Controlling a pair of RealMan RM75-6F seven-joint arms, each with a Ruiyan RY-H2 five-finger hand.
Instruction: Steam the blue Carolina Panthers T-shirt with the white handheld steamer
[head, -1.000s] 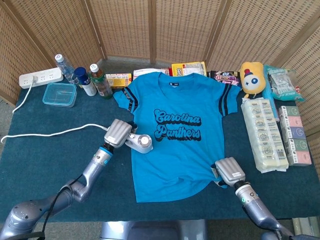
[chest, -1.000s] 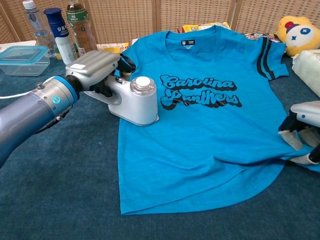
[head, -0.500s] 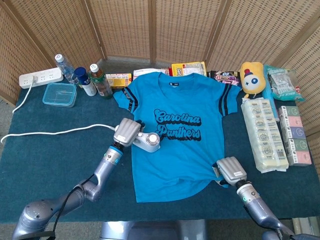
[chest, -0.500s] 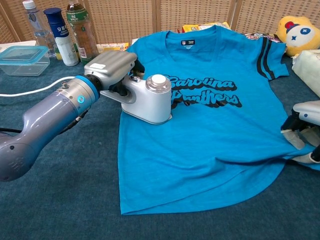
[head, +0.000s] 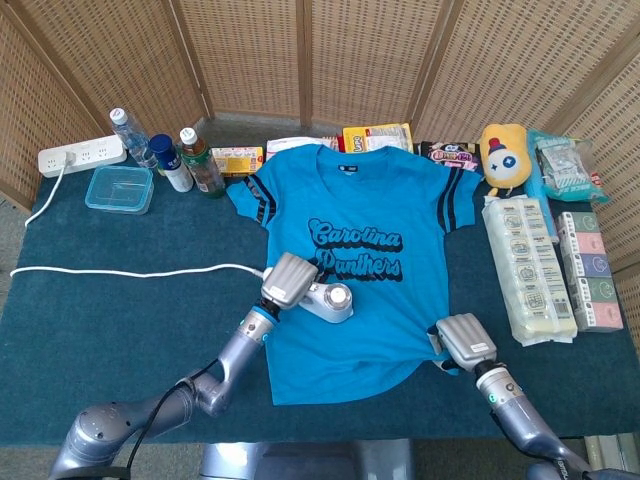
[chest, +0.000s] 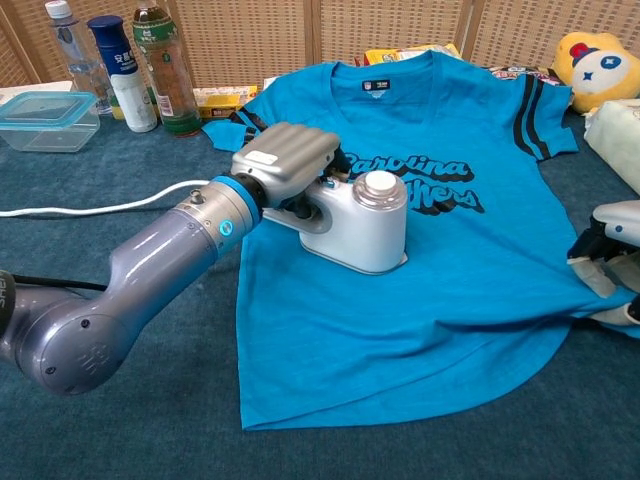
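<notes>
Moved: the left hand (chest: 290, 160) has carried the white handheld steamer (chest: 358, 222) rightward across the blue Carolina Panthers T-shirt (chest: 450, 270), from the shirt's left edge a second ago to just below the black lettering, left of centre.
Cord: the white power cord (head: 130, 271) now lies drawn out straighter across the dark blue carpeted worktop (head: 90, 330).
Left hand: fingers wrapped round the steamer's handle, gripping it; the steamer's base rests flat on the fabric.
Right hand (head: 462, 345): unmoved at the shirt's near right hem; it rests on the cloth there, seemingly pinning it, though whether the fingers pinch the fabric cannot be told.
T-shirt: spread flat, front up, at mid-worktop.
Meaning: judged a steaming pass under way; the right half and near hem appear not yet covered.
</notes>
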